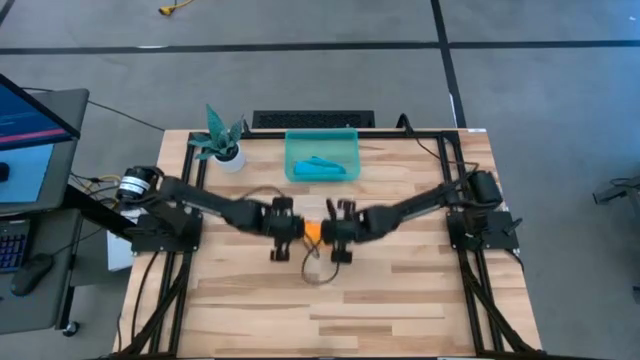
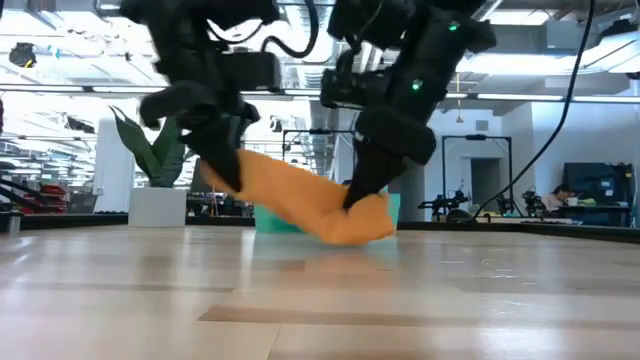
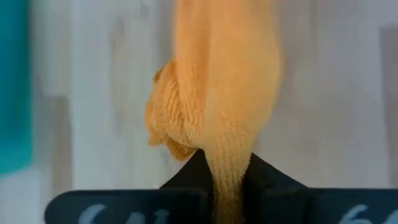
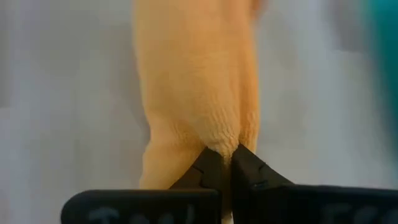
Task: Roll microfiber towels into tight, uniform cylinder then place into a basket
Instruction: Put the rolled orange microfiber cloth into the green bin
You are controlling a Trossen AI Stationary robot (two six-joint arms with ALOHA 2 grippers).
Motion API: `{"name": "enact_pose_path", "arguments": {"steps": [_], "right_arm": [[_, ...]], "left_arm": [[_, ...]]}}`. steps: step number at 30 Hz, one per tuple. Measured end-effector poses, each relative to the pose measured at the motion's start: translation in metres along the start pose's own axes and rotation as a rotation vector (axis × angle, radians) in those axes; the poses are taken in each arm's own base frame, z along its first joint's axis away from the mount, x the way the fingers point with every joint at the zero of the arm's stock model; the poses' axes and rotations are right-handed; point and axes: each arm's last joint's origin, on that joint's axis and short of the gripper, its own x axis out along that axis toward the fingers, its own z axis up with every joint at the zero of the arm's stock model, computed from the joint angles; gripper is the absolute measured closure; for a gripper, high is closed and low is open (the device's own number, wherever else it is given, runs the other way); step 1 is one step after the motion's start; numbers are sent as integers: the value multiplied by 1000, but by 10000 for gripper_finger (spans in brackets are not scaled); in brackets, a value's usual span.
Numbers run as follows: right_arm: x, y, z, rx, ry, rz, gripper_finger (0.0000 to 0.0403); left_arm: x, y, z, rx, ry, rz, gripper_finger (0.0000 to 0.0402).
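Grippers both pinch the rolled orange towel (image 1: 312,231): my left gripper (image 3: 229,186) clamps one end, my right gripper (image 4: 227,163) the other, lifted off the table (image 1: 400,300).

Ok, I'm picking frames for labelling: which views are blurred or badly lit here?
High view: evenly lit and sharp. Low view: bright ceiling lights behind leave both arms near-silhouettes over the orange towel. Left and right wrist views: towel weave reads clearly near the fingers, while the table and the teal basket are blurred.

Overhead, table-level and two close wrist cameras all share the orange towel (image 2: 318,208).
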Motion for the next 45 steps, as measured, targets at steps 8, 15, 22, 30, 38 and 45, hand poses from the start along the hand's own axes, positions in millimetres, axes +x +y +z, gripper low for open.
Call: {"name": "enact_pose_path", "arguments": {"steps": [8,15,22,30,38,45], "right_arm": [[-37,-86,20,59,-33,-110,383],[-60,-157,22,101,-76,-219,383],[-65,-213,22,58,-137,-335,383],[-60,-263,10,-3,-176,-393,386],[-10,-290,-15,-30,-49,-342,386],[15,-295,-24,-118,54,-286,381]], "left_arm": [[-3,83,-2,-87,23,60,382],[-20,155,12,-150,-55,187,379],[-29,206,9,-185,-136,274,375],[-2,255,4,-126,-174,389,387],[49,296,-7,-148,-40,356,376],[84,301,-8,-79,72,270,381]]}}
